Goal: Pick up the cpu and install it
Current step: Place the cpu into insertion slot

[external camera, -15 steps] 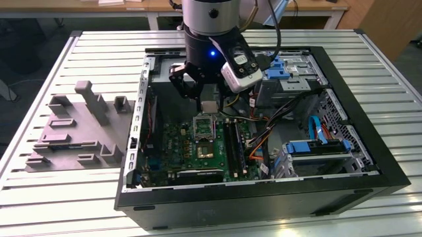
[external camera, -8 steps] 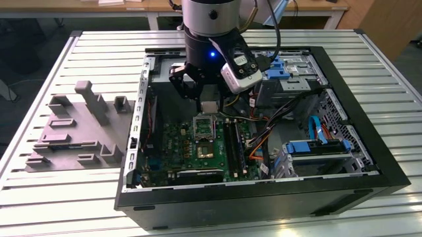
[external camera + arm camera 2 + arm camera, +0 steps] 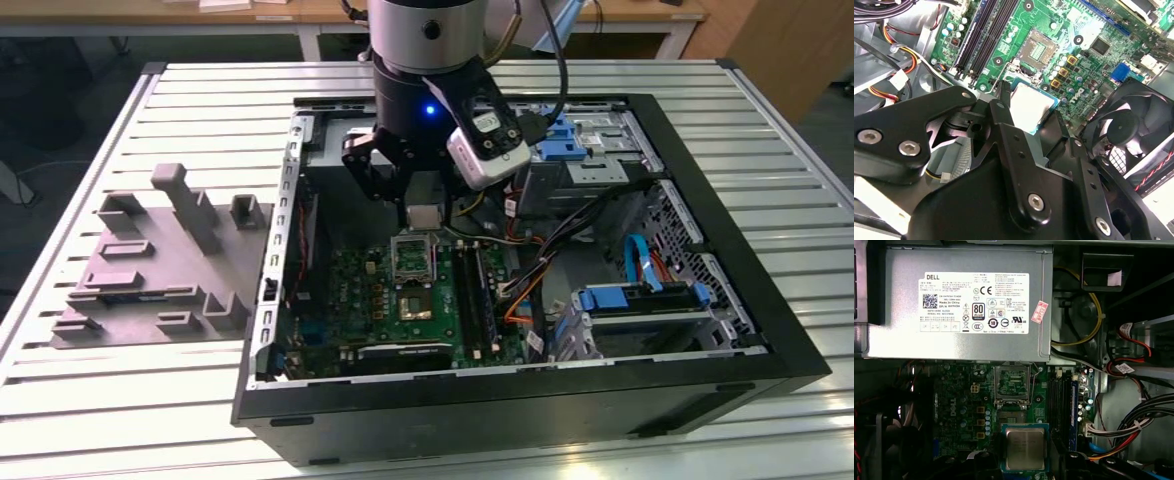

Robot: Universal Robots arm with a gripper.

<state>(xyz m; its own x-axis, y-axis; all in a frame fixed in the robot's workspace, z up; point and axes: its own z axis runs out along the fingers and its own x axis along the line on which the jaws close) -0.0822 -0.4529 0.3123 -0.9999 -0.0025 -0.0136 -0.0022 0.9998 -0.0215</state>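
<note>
Tool (image 3: 423, 208) clenched the cpu (image 3: 1025, 447), hung near the socket (image 3: 1012, 382). Seating likely needed level descent, corners matched, no force.

Well lit overall, with glare on the table (image 3: 160, 390).

The cpu (image 3: 1029, 102) — one side hidden behind the gripper (image 3: 1032, 120).

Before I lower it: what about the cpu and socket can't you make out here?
- cpu underside: faces away from every camera.
- Part of the cpu, second wrist view: covered by the gripper shut on it.
- socket pins, exterior view: too small.
- cpu's height above the socket: no side-on view.
</note>
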